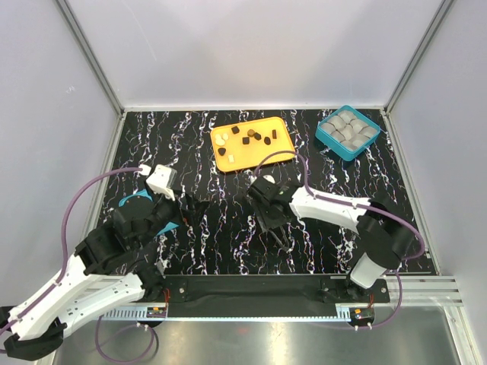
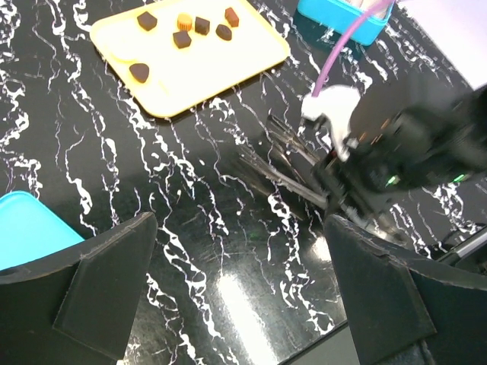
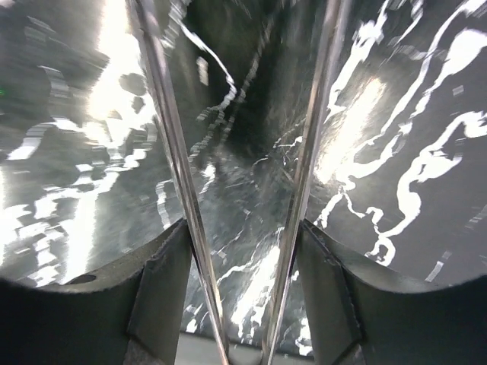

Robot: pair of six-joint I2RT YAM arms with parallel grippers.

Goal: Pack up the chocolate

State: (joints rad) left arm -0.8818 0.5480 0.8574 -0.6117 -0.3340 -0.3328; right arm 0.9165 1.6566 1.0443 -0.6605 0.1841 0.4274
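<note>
Presently the chocolate (image 1: 247,139) all lies on the flat orange tray (image 1: 251,157), at the top centre of the overhead view. There are several dark brown pieces along the tray's upper half and a few cream ovals toward its left end. To the upper right, apart from the tray, sits the teal box (image 1: 332,147), packed with grey cups (image 1: 348,131). Both rest on the black, white-veined worktop (image 1: 228,251).

The left tool (image 2: 240,220) hangs over bare worktop at centre left, its fingers wide apart and holding nothing. A flat teal piece (image 2: 30,228) lies beside it at the lower left of its wrist view. The right tool (image 1: 274,226) points down at the worktop below the tray. In its blurred wrist view the two thin blades stand apart, with only worktop between them.
</note>
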